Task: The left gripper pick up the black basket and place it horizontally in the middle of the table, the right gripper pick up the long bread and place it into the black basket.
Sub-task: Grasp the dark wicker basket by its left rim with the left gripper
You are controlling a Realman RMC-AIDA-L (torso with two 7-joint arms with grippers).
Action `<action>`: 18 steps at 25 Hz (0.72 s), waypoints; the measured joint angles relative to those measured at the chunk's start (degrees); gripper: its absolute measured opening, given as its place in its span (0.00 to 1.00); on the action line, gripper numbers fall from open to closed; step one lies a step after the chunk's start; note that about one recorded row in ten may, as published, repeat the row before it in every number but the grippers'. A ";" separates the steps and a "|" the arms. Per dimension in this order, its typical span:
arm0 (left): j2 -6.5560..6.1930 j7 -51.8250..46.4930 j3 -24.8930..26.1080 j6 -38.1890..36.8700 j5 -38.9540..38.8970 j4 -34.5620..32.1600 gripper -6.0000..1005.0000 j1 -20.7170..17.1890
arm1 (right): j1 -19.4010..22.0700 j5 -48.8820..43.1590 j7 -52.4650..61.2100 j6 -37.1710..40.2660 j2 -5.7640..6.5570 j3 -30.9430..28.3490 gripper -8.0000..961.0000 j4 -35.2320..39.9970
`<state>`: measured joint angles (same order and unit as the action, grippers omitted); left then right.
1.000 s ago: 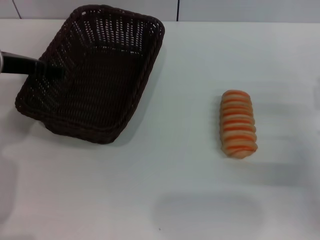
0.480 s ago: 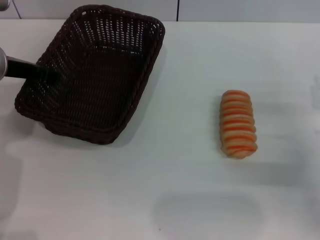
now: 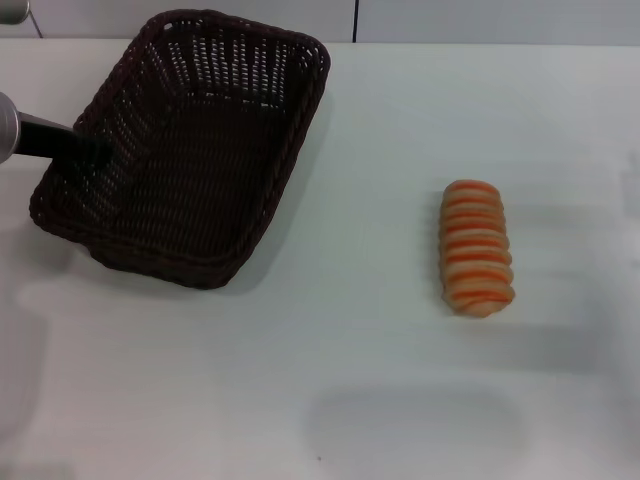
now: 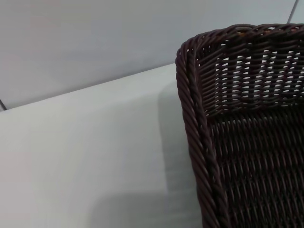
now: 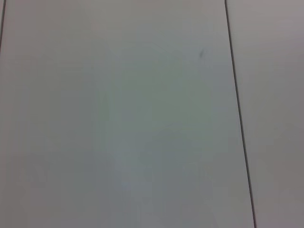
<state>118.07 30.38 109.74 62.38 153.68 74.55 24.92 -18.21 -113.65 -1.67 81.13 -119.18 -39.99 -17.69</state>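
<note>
Neither of the two placements done yet, judging by the layout. Black basket [image 3: 190, 145] sitting at the far left of the counter [image 3: 380, 400], angled rather than horizontal, well short of the middle. Left gripper [image 3: 85, 150] reaching in from the left edge, at the basket's left rim; jaws lost against the dark weave, so cannot tell whether open or closed on the rim. Right gripper out of sight in every view. Long bread [image 3: 477, 247] lying untouched on the right half, well apart from the basket, lengthwise toward the robot. Left to do: moving and turning the basket, then fetching the bread. Basket woven, very dark, with sloped open-weave walls [image 4: 251, 71] and a braided rim [image 4: 197, 137]; empty inside. Bread tan with orange crosswise stripes.
</note>
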 joint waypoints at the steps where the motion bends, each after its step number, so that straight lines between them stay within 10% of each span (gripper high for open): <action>1: 0.02 0.00 0.00 0.03 0.12 0.04 0.27 0.02 | 0.00 0.00 0.00 0.00 0.00 0.00 0.59 0.00; 7: -0.07 0.44 0.30 0.13 0.22 0.60 0.26 0.01 | 0.11 0.00 0.00 0.00 -0.05 0.00 0.59 -0.03; 18: -1.01 25.72 18.66 12.34 -11.58 7.64 0.22 3.39 | 0.85 0.28 0.00 0.10 -0.16 -0.24 0.59 -0.15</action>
<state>117.06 56.10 128.40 74.72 142.10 82.19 28.32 -17.36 -113.37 -1.67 81.23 -119.34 -40.23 -17.84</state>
